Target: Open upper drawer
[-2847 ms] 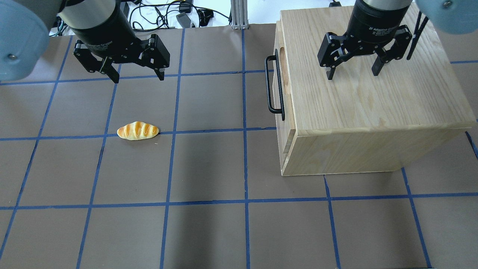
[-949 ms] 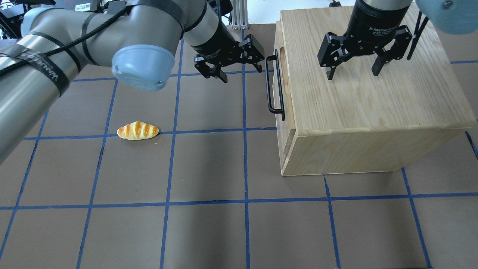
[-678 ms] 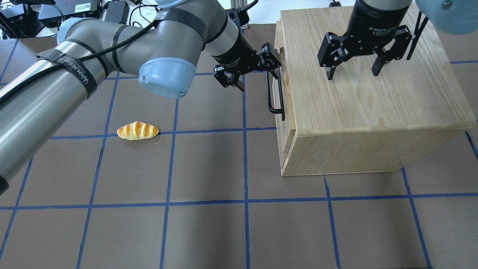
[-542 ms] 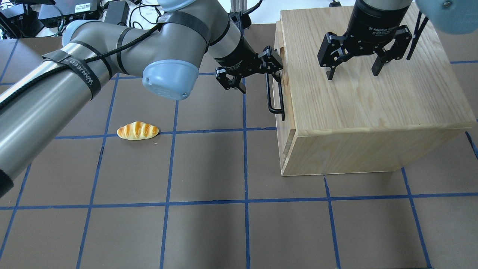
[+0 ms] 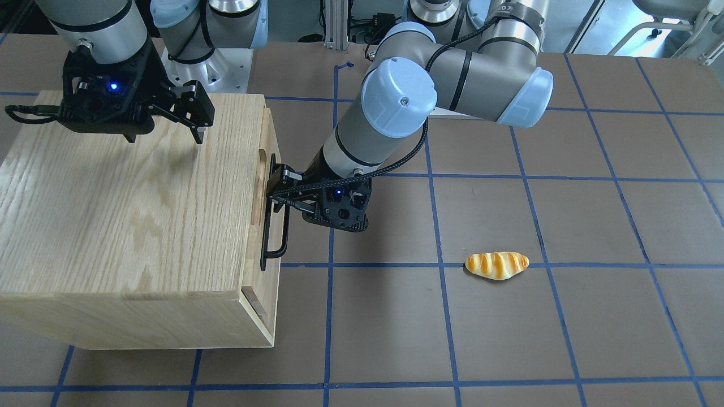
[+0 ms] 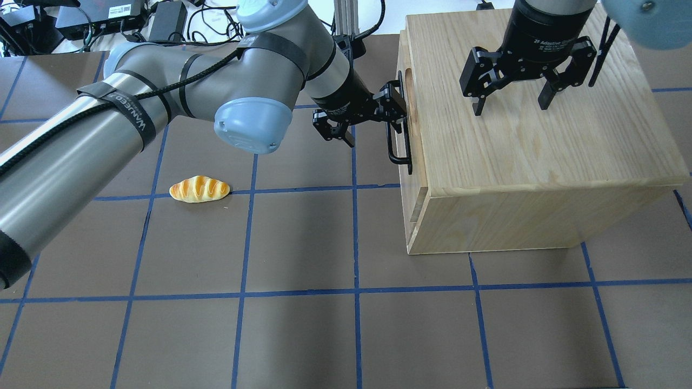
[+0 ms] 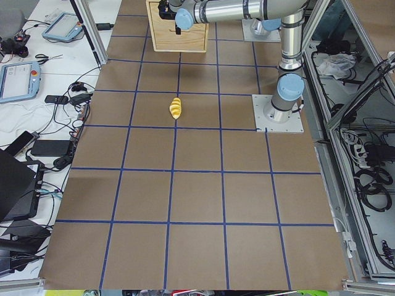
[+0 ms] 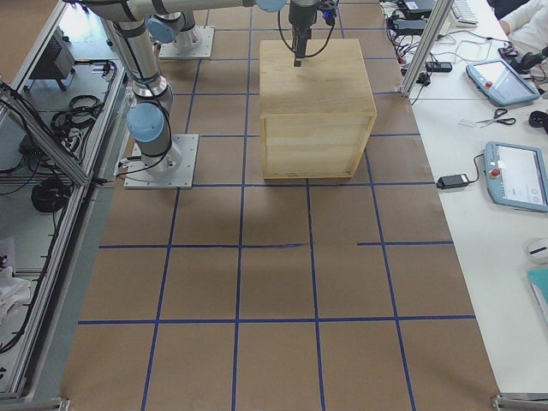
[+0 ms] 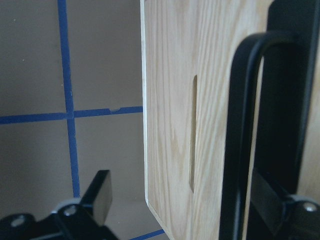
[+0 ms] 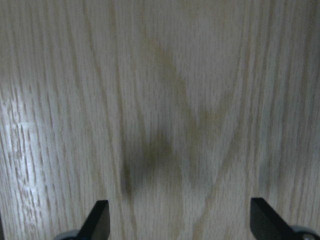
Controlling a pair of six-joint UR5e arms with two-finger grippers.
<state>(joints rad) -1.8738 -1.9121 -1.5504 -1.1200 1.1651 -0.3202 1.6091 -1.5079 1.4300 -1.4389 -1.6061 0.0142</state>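
Note:
The upper drawer [image 6: 401, 59] is the top pale-wood front of the oak cabinet [image 6: 530, 146], with a curved notch and a long black bar handle [image 6: 390, 127]. It sits in against the cabinet. My left gripper [image 6: 372, 121] is open at the handle's far half, one finger on each side of the bar. In the left wrist view the bar [image 9: 242, 125] stands between my fingers, in front of the drawer front [image 9: 170, 100]. The front view shows the same [image 5: 288, 195]. My right gripper [image 6: 510, 105] hangs open and empty over the cabinet top [image 10: 165, 100].
A toy bread roll [image 6: 199, 189] lies on the brown table to the left of the cabinet; it also shows in the front view [image 5: 496, 265]. My left arm's elbow [image 6: 248, 119] reaches across the table's far middle. Cables and boxes lie beyond the far edge.
My left arm has swung from the far left over to the drawer handle and brought its open fingers around the bar. The drawer and my right arm have not moved.

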